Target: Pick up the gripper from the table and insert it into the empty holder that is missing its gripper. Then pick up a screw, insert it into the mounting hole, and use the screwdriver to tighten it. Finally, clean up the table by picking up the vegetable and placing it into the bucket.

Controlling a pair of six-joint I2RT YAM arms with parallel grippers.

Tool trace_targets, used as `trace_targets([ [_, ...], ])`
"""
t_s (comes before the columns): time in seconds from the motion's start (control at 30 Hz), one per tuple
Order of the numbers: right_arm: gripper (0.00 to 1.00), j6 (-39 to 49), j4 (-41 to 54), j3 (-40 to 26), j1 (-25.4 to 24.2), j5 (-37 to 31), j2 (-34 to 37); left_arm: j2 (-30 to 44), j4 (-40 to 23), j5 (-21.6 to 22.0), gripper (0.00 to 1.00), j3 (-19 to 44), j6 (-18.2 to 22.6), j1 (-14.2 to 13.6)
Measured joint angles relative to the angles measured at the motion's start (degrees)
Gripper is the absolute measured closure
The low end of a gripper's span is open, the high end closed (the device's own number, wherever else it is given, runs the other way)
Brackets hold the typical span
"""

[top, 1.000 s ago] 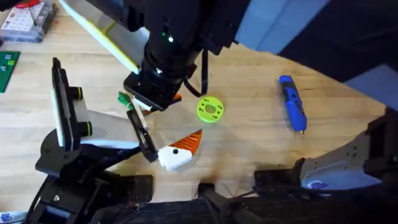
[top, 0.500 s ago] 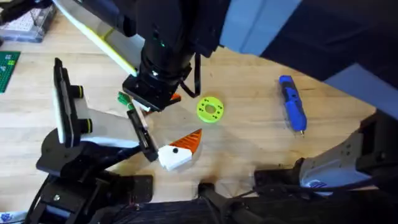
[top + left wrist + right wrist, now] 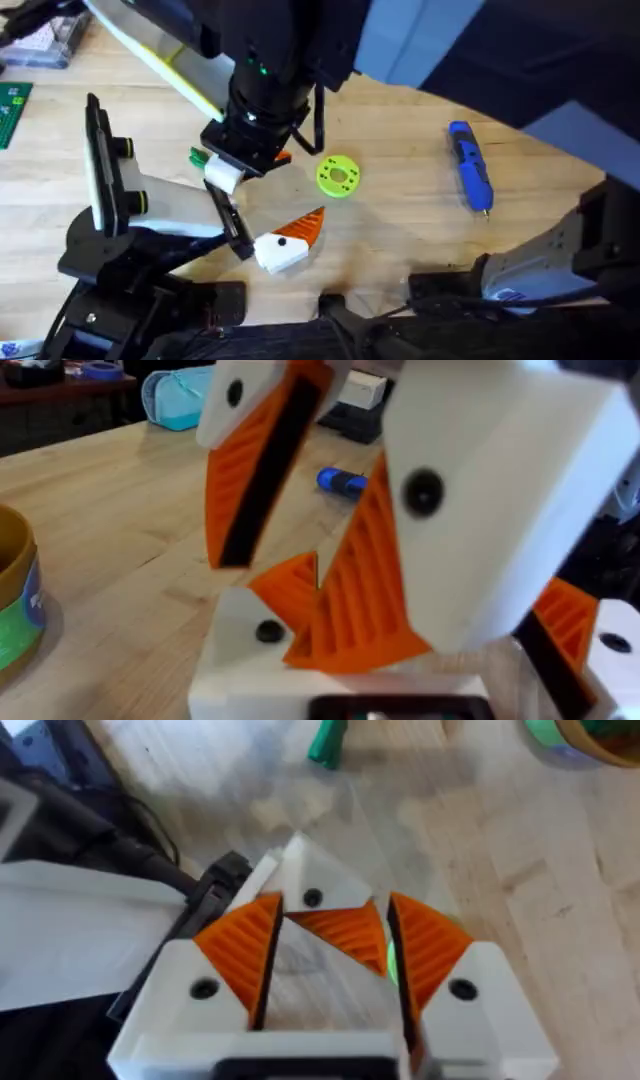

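Observation:
My right gripper reaches down over the table's left middle, shut on the gripper. The orange wedge sits between my pads. Its white base sticks out toward the upper end of the holder's black end plate. A matching piece sits at the plate's lower end. The holder stands at the left. In the left wrist view the held piece's base looms close. The blue screwdriver lies at the right. The vegetable's green end peeks out beside my right gripper. Screws stand in the lime-green disc.
A flat lime-green disc lies just right of my right gripper. A green studded board and a parts box sit at the far left. My right arm's lower link crosses the front right.
My right gripper has edged slightly down and toward the holder's end plate. More of the held piece's white base now shows. Everything else on the table is unmoved.

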State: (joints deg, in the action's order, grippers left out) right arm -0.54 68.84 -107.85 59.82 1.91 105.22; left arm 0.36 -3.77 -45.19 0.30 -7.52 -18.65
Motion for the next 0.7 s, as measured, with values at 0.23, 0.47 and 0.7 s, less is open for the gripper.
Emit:
trace_targets([
  [0.23, 0.009, 0.13, 0.55, 0.0, -2.03, -1.16, -0.95, -0.04, 0.03, -0.05, 0.007, 0.02, 0.21, 0.0],
  [0.47, 0.009, 0.16, 1.42, 0.0, -4.31, 0.03, -5.16, -0.07, 0.03, -0.05, 0.007, 0.02, 0.25, 0.0],
  [0.7, 0.009, 0.13, 3.35, 0.0, -8.63, 0.07, -9.17, -0.07, 0.03, -0.05, 0.007, 0.02, 0.25, 0.0],
])
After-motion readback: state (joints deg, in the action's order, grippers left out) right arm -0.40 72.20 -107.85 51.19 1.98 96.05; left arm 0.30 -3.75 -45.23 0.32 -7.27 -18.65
